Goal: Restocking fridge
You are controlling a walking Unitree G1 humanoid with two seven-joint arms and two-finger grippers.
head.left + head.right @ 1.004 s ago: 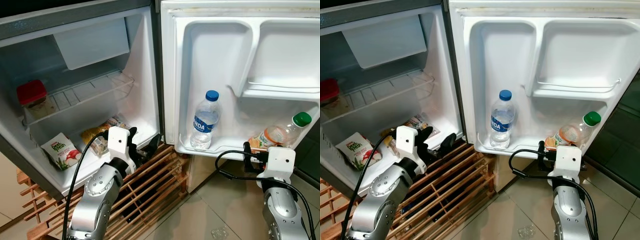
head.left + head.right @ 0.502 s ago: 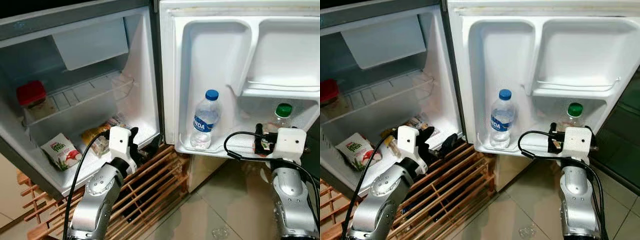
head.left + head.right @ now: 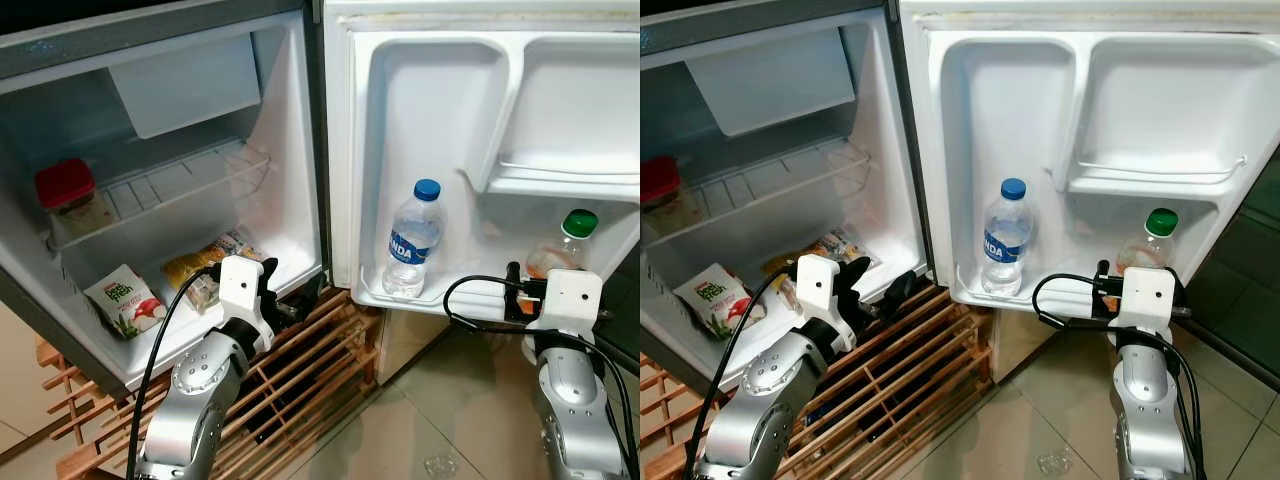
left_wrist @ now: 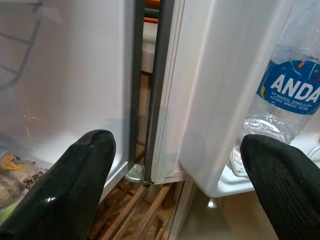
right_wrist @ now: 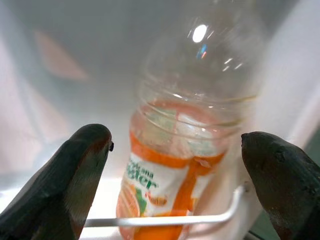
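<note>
Fridge door: 2 bottles

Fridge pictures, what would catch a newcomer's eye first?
The open fridge door, with a blue-capped water bottle upright in its lower shelf. Beside it stands a green-capped bottle, just beyond the open right pincer. A red-lidded jar sits on the wire shelf inside.

A slatted wooden rack sits on the floor beneath the open fridge at about 6 o'clock, its bars running diagonally, while pale glossy floor tiles spread toward 5 o'clock and a dark glossy surface shows at 3 o'clock.
</note>
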